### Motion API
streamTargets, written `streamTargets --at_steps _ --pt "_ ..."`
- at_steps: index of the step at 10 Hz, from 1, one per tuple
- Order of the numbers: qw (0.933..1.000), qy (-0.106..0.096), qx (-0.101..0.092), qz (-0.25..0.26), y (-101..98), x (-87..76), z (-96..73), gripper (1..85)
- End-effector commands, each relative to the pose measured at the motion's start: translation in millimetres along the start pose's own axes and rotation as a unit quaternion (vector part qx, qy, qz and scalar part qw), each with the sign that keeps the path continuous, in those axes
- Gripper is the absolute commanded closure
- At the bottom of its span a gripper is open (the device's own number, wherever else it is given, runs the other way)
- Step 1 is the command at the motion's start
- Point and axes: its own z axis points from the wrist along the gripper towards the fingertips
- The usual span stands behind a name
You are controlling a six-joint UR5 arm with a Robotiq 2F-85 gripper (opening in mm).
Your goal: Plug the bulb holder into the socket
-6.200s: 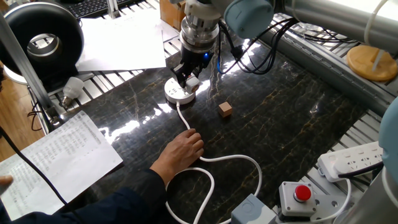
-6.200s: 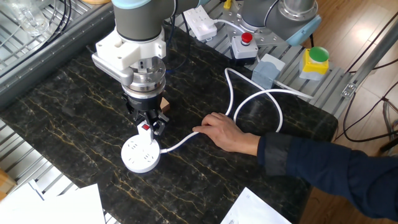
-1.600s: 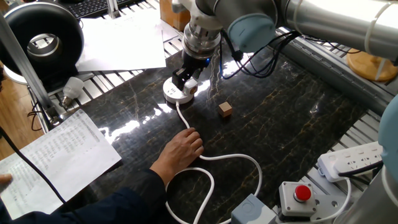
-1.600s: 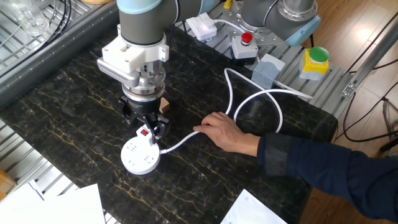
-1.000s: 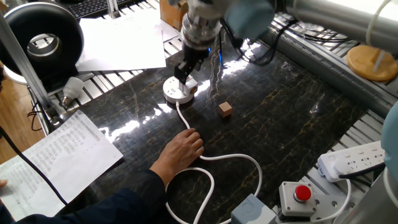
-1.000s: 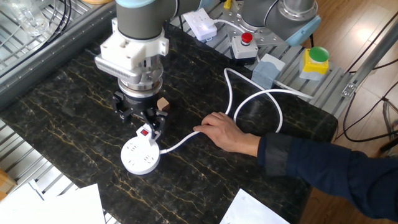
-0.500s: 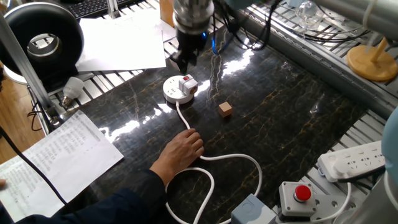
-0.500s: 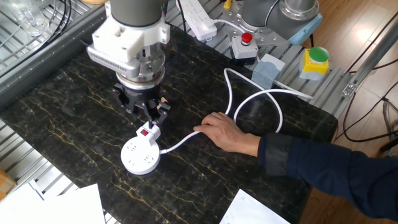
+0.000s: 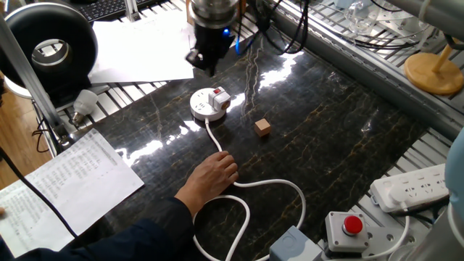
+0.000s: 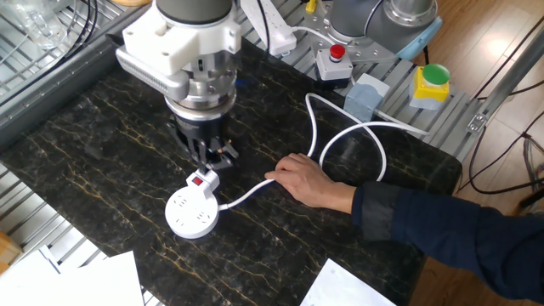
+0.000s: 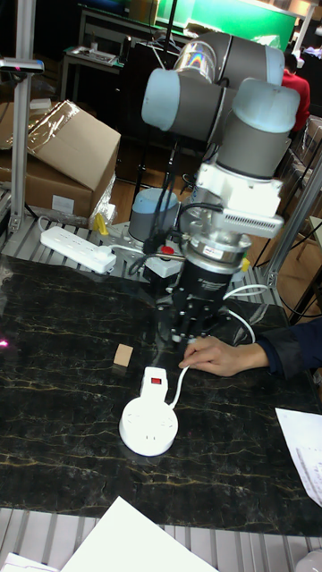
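Observation:
The round white socket [image 9: 206, 108] [image 10: 190, 215] [image 11: 148, 430] lies on the dark marble table. The white bulb holder [image 9: 217, 95] [image 10: 202, 180] [image 11: 155, 382] stands on its rim side, red switch showing, near where the white cord [image 9: 250, 185] leaves. My gripper [image 9: 202, 63] [image 10: 206, 151] [image 11: 184, 337] hangs above and a little behind the bulb holder, apart from it. It is open and holds nothing.
A person's hand [image 9: 214, 175] [image 10: 301, 179] presses the cord to the table near the socket. A small wooden cube [image 9: 262, 127] [image 11: 122, 356] lies beside the socket. A power strip [image 9: 408, 185], a grey box with a red button [image 9: 349, 228] and papers [image 9: 67, 183] lie around the edges.
My gripper has let go of the bulb holder and risen away from it. The bulb holder stays on the socket. The person's hand has not moved.

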Motion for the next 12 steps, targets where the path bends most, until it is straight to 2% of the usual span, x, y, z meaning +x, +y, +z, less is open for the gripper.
streamTargets --at_steps 1,3,4,5,7,8,12 --pt "0.9974 -0.018 -0.041 0.056 38.8 -18.9 -5.7 84.3" --pt "0.9978 -0.036 -0.023 0.051 35.3 -31.3 -0.6 84.3" --pt "0.9985 -0.036 -0.008 0.041 27.4 -31.6 1.3 84.3" --pt "0.9989 -0.033 0.000 0.035 24.2 -31.1 4.2 84.3" --pt "0.9990 -0.019 0.004 0.040 31.1 -29.8 15.1 84.3" --pt "0.9991 -0.015 0.018 0.034 27.2 -29.7 18.4 84.3" --pt "0.9992 -0.019 0.027 0.025 24.9 -35.5 30.6 84.3"
